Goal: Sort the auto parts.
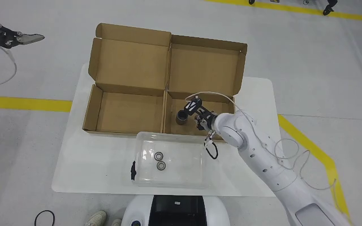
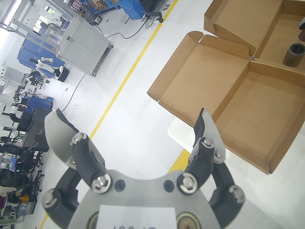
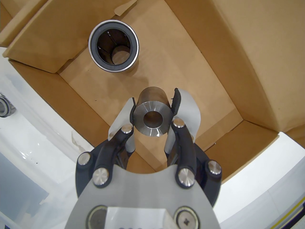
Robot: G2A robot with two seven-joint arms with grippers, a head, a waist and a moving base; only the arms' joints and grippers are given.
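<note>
My right gripper (image 3: 154, 99) has its jaws closed narrowly on a short grey steel cylinder with a bored centre (image 3: 152, 120), the pads pressing on opposite sides of its round flank. I am holding it above the floor of the right-hand brown cardboard box (image 1: 226, 103). I judge the part to be heavy for its bulk, rigid, and slick on its polished skin, so a grip square across the flank looks safest to me. A skewed grip could let it twist.

At 9 o'clock of the held part in the top view, a dark hollow metal sleeve with a black rim (image 3: 113, 46) stands upright in the same box. The left-hand cardboard box (image 1: 121, 113) adjoins at 9 o'clock. At 6 o'clock of the boxes, a clear plastic tray (image 1: 169, 135) on the white counter (image 1: 257, 96) holds two small ring bearings (image 1: 160, 160).

My left gripper (image 2: 130, 114) hangs with its jaws wide open and holding nothing, out over the floor at 10 o'clock.
</note>
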